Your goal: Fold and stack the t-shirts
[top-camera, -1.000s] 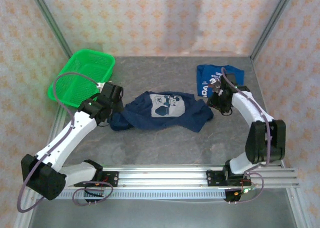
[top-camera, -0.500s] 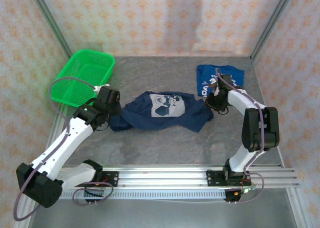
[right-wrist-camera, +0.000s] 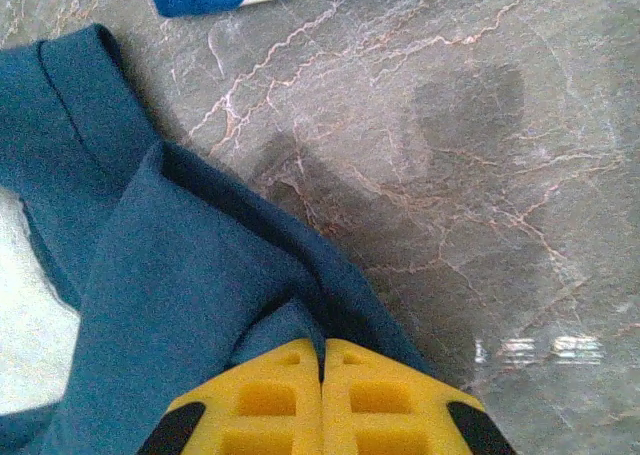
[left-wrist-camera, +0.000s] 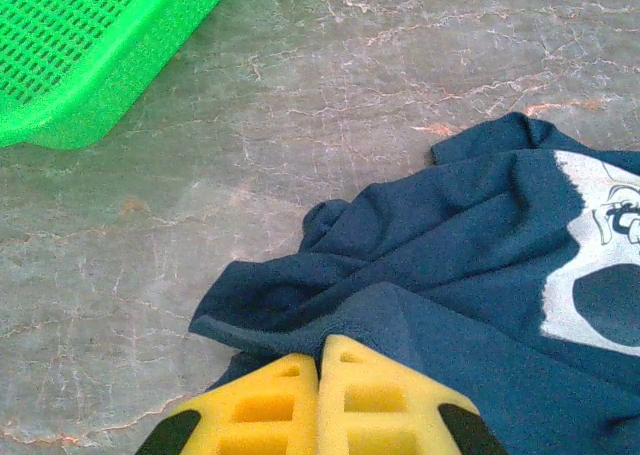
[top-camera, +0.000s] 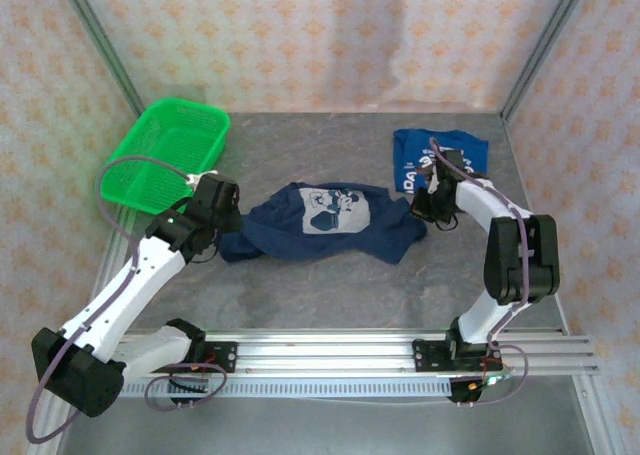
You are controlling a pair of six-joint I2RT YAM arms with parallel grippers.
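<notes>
Navy t-shirt (top-camera: 325, 220) lies crumpled, graphic up, stretched between the left gripper (left-wrist-camera: 320, 353) and the right gripper (right-wrist-camera: 322, 351). Each pincer is clamped tight on an opposite edge of the cloth, in my judgement so the garment can be drawn taut and laid flat for folding. Brighter blue t-shirt (top-camera: 410, 153) lies compact just beyond the right pincer's tips, apart from the navy cloth, and is probably the stack base. Green basket (left-wrist-camera: 90, 45) stands ahead and left of the left pincer, not involved.
</notes>
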